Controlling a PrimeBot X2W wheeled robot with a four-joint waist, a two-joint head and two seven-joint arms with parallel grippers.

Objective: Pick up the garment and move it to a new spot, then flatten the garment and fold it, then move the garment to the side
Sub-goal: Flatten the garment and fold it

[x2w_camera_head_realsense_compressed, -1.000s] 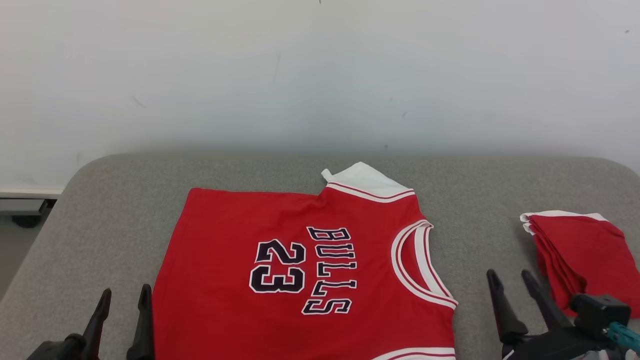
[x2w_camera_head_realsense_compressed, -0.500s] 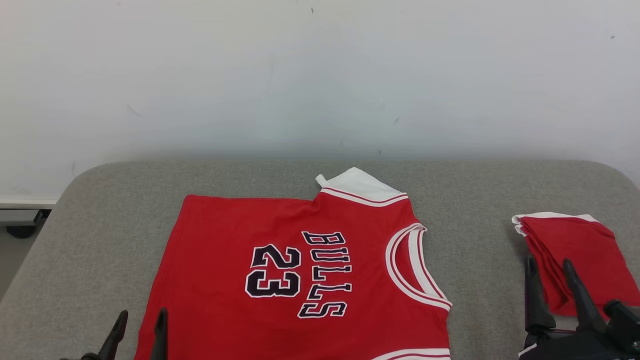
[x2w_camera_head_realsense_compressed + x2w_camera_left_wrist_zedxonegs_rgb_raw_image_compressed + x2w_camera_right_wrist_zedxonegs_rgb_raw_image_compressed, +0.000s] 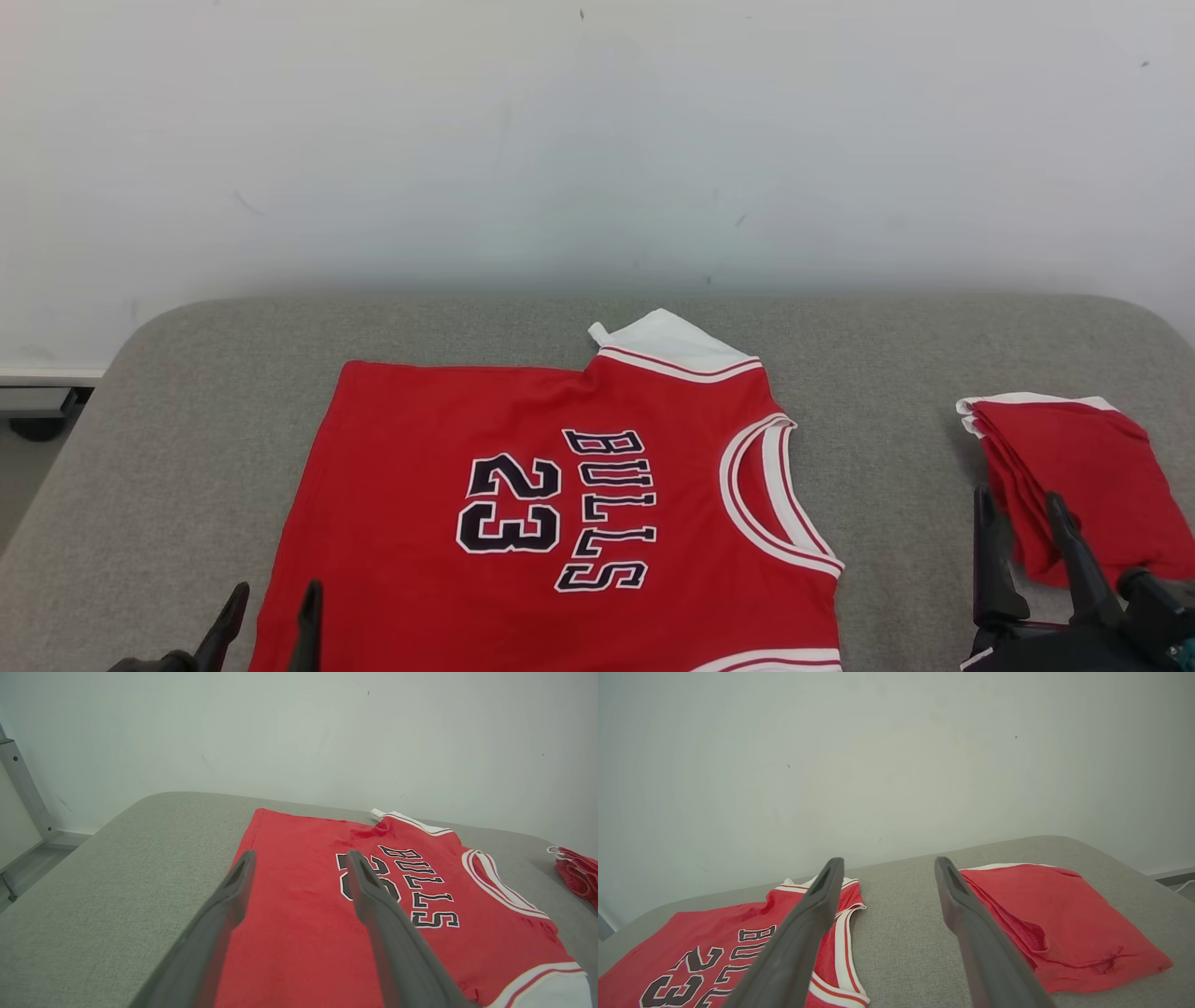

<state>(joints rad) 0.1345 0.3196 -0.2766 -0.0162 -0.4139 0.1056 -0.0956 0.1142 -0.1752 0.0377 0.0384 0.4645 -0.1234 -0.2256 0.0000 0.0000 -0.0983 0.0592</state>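
The garment (image 3: pixel 560 504) is a red jersey with white trim and black "BULLS 23" lettering, spread flat on the grey table (image 3: pixel 187 439) with its neck toward the right. It also shows in the left wrist view as the garment (image 3: pixel 303 914) and in the right wrist view as the garment (image 3: pixel 714 942). My left gripper (image 3: pixel 269 597) stands open at the jersey's lower left edge, holding nothing. My right gripper (image 3: pixel 1019 499) is open at the lower right, between the jersey and the folded pile, holding nothing. In the wrist views the left gripper (image 3: pixel 299 858) and right gripper (image 3: pixel 887 865) hover above the table.
A pile of folded red cloth (image 3: pixel 1074 476) lies at the table's right side, also seen as folded red cloth (image 3: pixel 1055 919). A white wall (image 3: pixel 597 140) rises behind the table. The table's rounded left edge drops to the floor (image 3: pixel 28 467).
Both grippers have moved slightly in the head view; the right one shifted right, toward the folded pile. The camera has shifted slightly. The jersey lies as before.
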